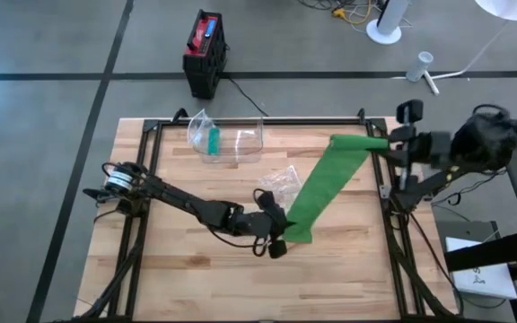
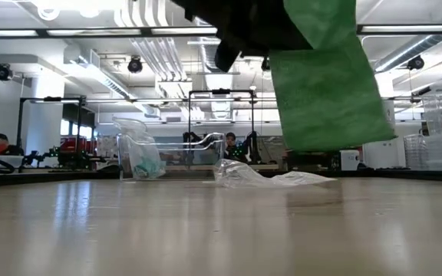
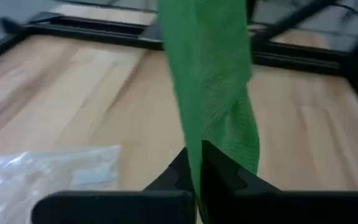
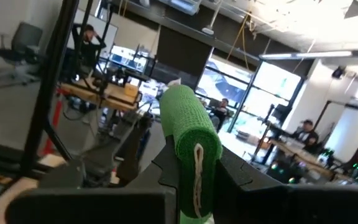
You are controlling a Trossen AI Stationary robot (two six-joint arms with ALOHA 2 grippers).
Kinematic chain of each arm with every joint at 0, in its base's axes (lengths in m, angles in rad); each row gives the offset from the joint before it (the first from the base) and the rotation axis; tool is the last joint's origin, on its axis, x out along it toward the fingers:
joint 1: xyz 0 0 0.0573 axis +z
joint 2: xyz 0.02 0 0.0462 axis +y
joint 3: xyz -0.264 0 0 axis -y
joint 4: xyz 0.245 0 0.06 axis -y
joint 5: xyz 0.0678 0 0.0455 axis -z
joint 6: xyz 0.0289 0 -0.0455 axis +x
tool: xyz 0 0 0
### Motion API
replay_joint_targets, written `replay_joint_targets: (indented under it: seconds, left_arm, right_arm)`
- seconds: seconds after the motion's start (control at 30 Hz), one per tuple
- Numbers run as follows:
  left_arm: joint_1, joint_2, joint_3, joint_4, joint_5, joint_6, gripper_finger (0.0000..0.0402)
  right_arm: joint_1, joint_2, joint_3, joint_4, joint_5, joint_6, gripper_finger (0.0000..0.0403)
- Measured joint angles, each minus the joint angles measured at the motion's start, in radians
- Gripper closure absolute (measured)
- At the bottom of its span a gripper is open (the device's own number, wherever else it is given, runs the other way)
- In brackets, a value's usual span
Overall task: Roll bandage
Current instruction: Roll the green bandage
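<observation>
Green bandage [image 1: 323, 187] hangs stretched across the surface, mid-roll. Near the front middle, the left gripper [image 1: 276, 240] has its fingers [image 3: 219, 174] shut on the loose end; toward the back right corner the right gripper [image 1: 391, 144] clamps the rolled part [image 4: 190, 134]. Next, I judge — turn the roll, keeping tension.

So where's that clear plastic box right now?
In the high view the box sits at the table's far edge, left of centre, just behind the crumpled wrapper and left of the green bandage.
</observation>
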Motion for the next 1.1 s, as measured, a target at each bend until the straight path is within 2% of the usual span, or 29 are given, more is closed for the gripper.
replay_joint_targets:
  seconds: [0.13, 0.23, 0.43, 0.53, 0.63, 0.8, 0.93, 1.1]
  left_arm:
    - [0.01, -0.006, 0.033, -0.089, 0.105, 0.037, 0.0372]
    - [0.019, -0.011, 0.031, -0.148, 0.134, 0.055, 0.0342]
    - [0.049, -0.044, 0.026, -0.158, 0.275, 0.195, 0.0279]
    - [0.071, -0.079, 0.012, -0.203, 0.274, 0.274, 0.0255]
    - [0.1, -0.122, -0.025, -0.21, 0.267, 0.292, 0.0241]
    - [0.12, -0.224, -0.082, -0.226, 0.258, 0.236, 0.0231]
    - [0.119, -0.338, -0.124, -0.281, 0.171, 0.217, 0.0227]
    - [0.122, -0.447, -0.218, -0.19, 0.135, 0.169, 0.0219]
  right_arm:
    - [-0.015, -0.003, -0.084, 0.096, 0.001, -0.082, 0.0365]
    - [-0.053, 0.01, -0.136, 0.168, 0.0, -0.117, 0.0365]
    - [-0.198, 0.09, -0.2, 0.228, -0.001, -0.109, 0.0365]
    - [-0.262, 0.127, -0.226, 0.242, -0.001, -0.084, 0.0365]
    - [-0.267, 0.14, -0.266, 0.274, -0.009, -0.071, 0.0365]
    - [-0.244, 0.115, -0.337, 0.3, -0.008, -0.076, 0.0365]
    - [-0.22, 0.095, -0.381, 0.333, -0.033, -0.066, 0.0365]
    - [-0.216, 0.11, -0.393, 0.419, -0.034, -0.078, 0.0365]
